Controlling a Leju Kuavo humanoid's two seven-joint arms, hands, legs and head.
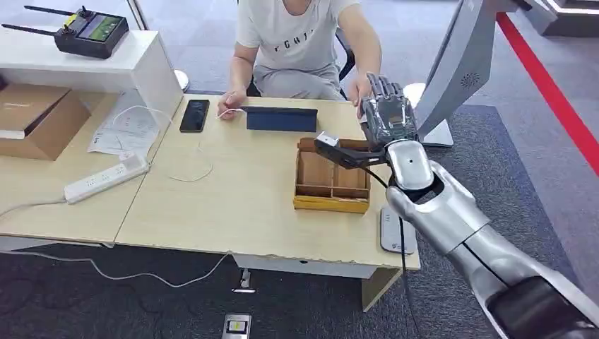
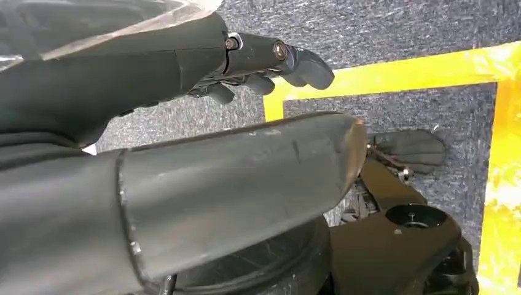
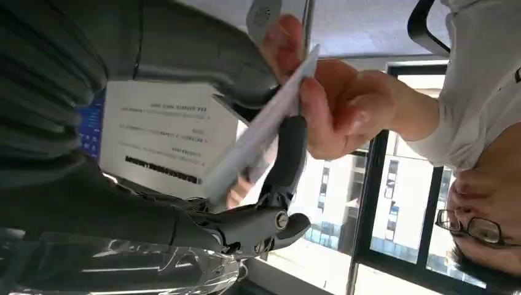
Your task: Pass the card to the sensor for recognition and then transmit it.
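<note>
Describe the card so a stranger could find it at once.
Start at the wooden desk and go to its far right corner, where the robot's right hand is raised. The card sits between that hand and the seated person's hand: thin, white, flat, unlike the dark fingers around it.

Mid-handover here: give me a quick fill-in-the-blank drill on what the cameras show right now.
1. The white card is held by the ____ hand.
2. A person's hand also ____ the card.
3. The wooden tray stands on the ____.
4. The black phone lies on the table, ____ the tray.

Missing words: right; grips; table; apart from
</note>
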